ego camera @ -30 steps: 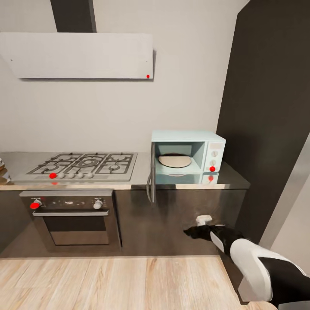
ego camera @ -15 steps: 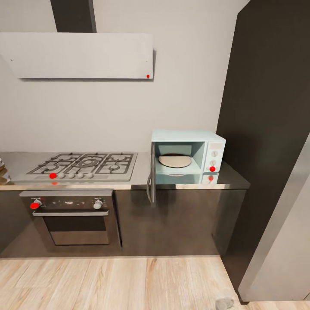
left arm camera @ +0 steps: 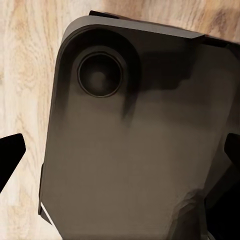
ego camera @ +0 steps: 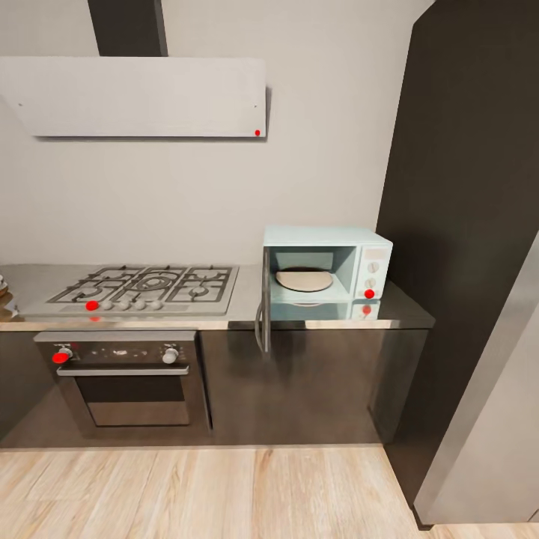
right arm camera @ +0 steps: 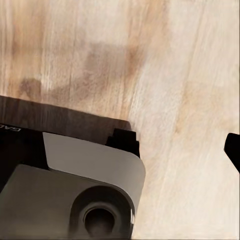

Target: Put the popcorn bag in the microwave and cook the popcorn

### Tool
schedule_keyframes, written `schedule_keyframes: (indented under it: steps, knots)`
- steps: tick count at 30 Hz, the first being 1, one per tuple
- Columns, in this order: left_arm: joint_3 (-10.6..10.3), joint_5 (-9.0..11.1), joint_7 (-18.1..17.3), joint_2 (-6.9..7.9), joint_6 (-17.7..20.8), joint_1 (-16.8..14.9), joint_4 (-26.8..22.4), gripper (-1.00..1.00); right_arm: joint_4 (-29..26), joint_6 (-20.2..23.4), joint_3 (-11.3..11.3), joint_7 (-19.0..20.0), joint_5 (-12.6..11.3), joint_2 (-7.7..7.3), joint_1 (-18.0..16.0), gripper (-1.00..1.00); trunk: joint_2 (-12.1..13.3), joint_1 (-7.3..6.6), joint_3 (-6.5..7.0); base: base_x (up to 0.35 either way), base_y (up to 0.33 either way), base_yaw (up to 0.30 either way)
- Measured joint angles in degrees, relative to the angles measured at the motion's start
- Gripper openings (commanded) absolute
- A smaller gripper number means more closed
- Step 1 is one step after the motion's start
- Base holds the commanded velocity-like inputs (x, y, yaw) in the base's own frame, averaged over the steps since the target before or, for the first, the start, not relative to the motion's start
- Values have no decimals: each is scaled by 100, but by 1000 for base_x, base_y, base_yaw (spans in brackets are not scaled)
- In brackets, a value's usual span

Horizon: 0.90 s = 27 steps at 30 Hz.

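Head view: I'm parked facing the counter (ego camera: 247, 318) with the microwave (ego camera: 326, 266) as my reference. Its door (ego camera: 263, 314) hangs wide open off the left side, edge-on to me, so the cavity is ready to load. The round cream turntable (ego camera: 304, 280) inside is bare, no bag on it. The white panel (ego camera: 373, 271) on the microwave's right has two knobs and a red dot low down. The hob (ego camera: 146, 288) sits left of the microwave, the oven (ego camera: 127, 378) below that, the hood (ego camera: 135, 97) above. A tall dark cabinet (ego camera: 464, 187) stands just right of the microwave.

The popcorn bag: I can't place it from here. The stretch of counter around the microwave carries nothing tan. My guess is it lies further left along the counter, so the fetch is not yet done.

Left wrist view: the camera looks down on the robot's dark base (left arm camera: 135, 140) over the wood floor (left arm camera: 25, 75). That suggests the arm hangs tucked at my side for driving. Two black tips at the frame edges look like the fingers (left arm camera: 10, 155), well apart, so I read the left claw as spread and holding nothing.

Right wrist view: again the floor (right arm camera: 190, 100), with part of the base (right arm camera: 75, 175), pale and dark. One black tip (right arm camera: 233, 147) at the edge; I can't tell the right claw's state from that.
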Motion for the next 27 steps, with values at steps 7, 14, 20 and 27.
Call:
schedule_keyframes:
  steps: [7,14,20,27]
  knots:
    - [0,1,7,-2,-2,0,0,100,-2,-55,-37,-301,-58,51,252,100,0,0,25,0,0,176]
    - [1,243,18,5,-8,0,5,100,-3,-93,-47,-307,-54,49,268,100,0,0,51,0,0,253]
    - [-7,450,23,6,-8,0,8,100,-5,-151,-47,-353,-54,37,270,100,0,0,54,0,0,266]
    - [-9,459,34,8,-8,0,9,100,-5,-137,-47,-663,-47,67,270,100,0,0,54,0,0,268]
